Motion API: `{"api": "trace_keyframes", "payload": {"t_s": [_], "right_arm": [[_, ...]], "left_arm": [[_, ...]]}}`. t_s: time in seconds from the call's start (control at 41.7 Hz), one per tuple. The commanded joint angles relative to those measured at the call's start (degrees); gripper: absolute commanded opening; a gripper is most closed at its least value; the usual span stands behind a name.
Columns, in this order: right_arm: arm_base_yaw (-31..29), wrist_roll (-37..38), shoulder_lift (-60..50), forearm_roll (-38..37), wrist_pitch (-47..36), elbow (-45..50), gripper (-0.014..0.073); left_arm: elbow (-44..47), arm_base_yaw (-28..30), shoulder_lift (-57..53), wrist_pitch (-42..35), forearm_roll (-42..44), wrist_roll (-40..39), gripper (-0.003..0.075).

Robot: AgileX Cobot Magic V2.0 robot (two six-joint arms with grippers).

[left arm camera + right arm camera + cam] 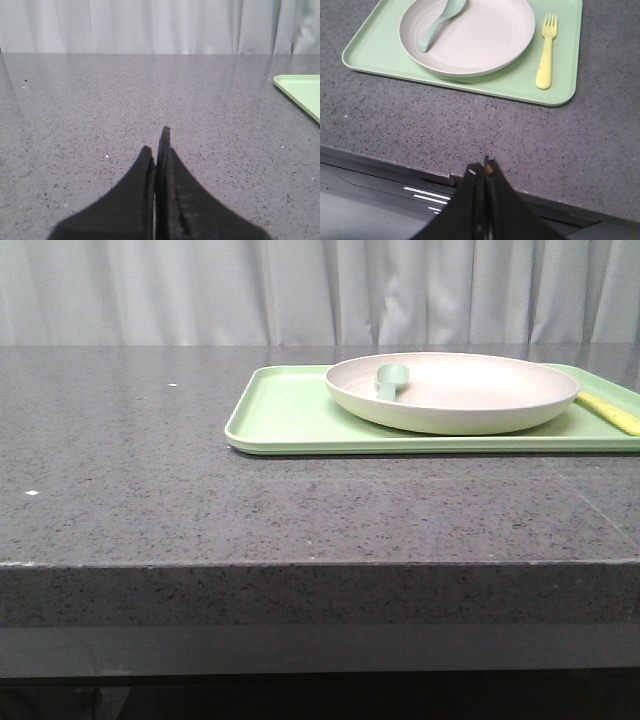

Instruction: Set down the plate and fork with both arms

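The flat rectangular light-green tray (290, 420) runs off the front view's right edge, which also cuts the pale-yellow plastic fork (610, 412) to a strip. The cream-white round plate's (450, 405) rim hides most of the grey-green spoon (390, 380).

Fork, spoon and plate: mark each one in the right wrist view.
fork (546, 55), right wrist view, middle of its handle.
spoon (436, 26), right wrist view, mid-handle, inside the plate.
plate (480, 37), right wrist view, bare centre.
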Motion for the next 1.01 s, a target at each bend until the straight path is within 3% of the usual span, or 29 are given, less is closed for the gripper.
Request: {"api": "trace_keyframes", "payload": {"t_s": [0.0, 0.072, 0.984], "right_arm": [[0.12, -0.05, 0.22, 0.42, -4.13, -1.42, -0.0068], [0.12, -0.05, 0.22, 0.42, -4.00, -1.42, -0.0068], [0.12, -0.05, 0.22, 0.42, -3.85, -1.42, -0.0068]], "left_arm": [[3.40, 0.52, -2.64, -10.85, -1.43, -0.47, -0.0018], [5.77, 0.43, -2.56, -14.60, -1.43, -0.47, -0.0018], [5.59, 0.43, -2.56, -12.88, -1.31, -0.47, -0.0018]]}}
